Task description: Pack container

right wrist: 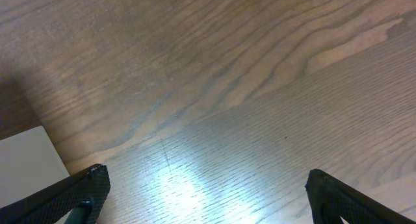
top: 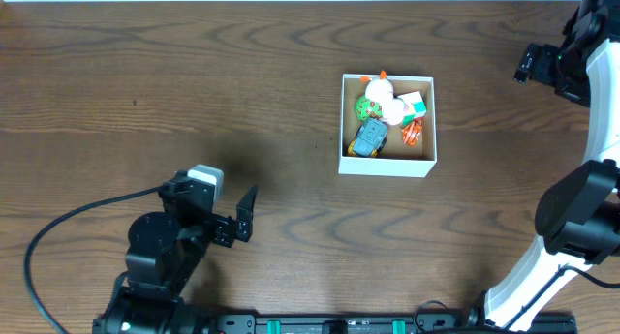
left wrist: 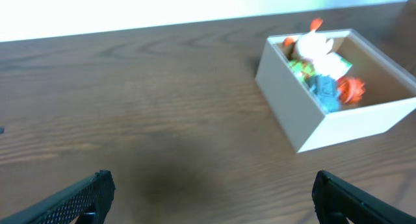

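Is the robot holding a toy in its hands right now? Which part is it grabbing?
No, nothing is held. The left hand and the right hand are both open and empty. The toys lie in the container.

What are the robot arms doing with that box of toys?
Nothing is being handled right now. The small toys sit in the white container on the table. The left gripper and the right gripper are both open and empty, away from the container, so the packing looks done.
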Controlling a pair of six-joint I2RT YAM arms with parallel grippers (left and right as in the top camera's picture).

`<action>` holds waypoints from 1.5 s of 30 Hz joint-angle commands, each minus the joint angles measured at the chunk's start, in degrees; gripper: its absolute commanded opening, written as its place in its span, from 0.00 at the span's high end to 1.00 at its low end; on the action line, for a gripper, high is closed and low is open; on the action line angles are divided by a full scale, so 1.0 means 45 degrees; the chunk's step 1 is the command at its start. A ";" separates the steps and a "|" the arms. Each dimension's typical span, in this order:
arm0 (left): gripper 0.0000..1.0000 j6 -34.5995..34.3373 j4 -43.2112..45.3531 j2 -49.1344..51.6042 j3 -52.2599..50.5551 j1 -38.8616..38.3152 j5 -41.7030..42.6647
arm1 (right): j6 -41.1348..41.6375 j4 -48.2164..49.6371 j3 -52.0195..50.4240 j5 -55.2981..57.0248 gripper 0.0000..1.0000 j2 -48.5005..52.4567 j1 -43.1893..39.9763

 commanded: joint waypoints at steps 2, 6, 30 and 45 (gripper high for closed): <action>0.02 0.0709 0.0369 -0.0933 -0.0884 0.1122 0.0641 | 0.0223 -0.0010 -0.0029 0.0000 0.01 0.0053 -0.0078; 0.02 0.0729 0.0364 -0.2157 -0.1321 0.2040 0.0636 | 0.0223 -0.0005 -0.0029 0.0000 0.01 0.0053 -0.0078; 0.02 0.1098 0.7009 -0.5523 -0.5561 0.2856 0.0495 | 0.0223 -0.0010 -0.0029 0.0000 0.01 0.0053 -0.0078; 0.02 0.1098 0.4284 -0.5503 -0.6319 0.2856 0.0253 | 0.0223 -0.0010 -0.0029 0.0000 0.01 0.0053 -0.0078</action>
